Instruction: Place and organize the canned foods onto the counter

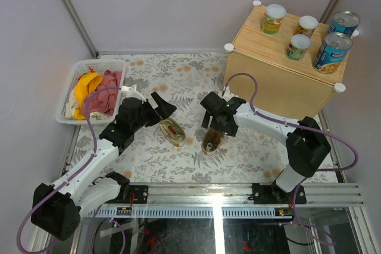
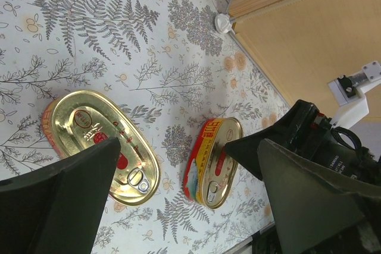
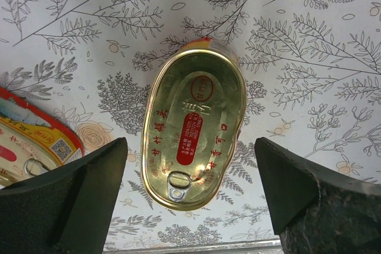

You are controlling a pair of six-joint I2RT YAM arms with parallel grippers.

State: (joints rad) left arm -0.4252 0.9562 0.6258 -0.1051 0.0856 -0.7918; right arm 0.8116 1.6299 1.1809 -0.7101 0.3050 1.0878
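Two of seven left to place: right tin (image 3: 195,126) and left tin (image 1: 171,131), both flat on the fern cloth (image 1: 178,81), lids up, near each other but apart, mid-table, left of the counter (image 1: 280,81) and nearer than it. Already up on the counter's top: five cans (image 1: 297,46), upright and spaced out.

Straddling the right tin: right gripper (image 1: 215,128), fingers wide apart, one along each long side, not touching it in the wrist view. Hovering by the left tin's far-left side: left gripper (image 1: 162,113), fingers likewise spread, holding nothing. Far left: a basket (image 1: 67,90) of rags, no part of this.

Step in hand, by the look of it: picking up the right tin. Next: lower, close on the long sides, lift level, carry far-right to a bare patch of the counter's top, clear of the standing cans. Worth minding: a low, slick tin with little wall to grip.
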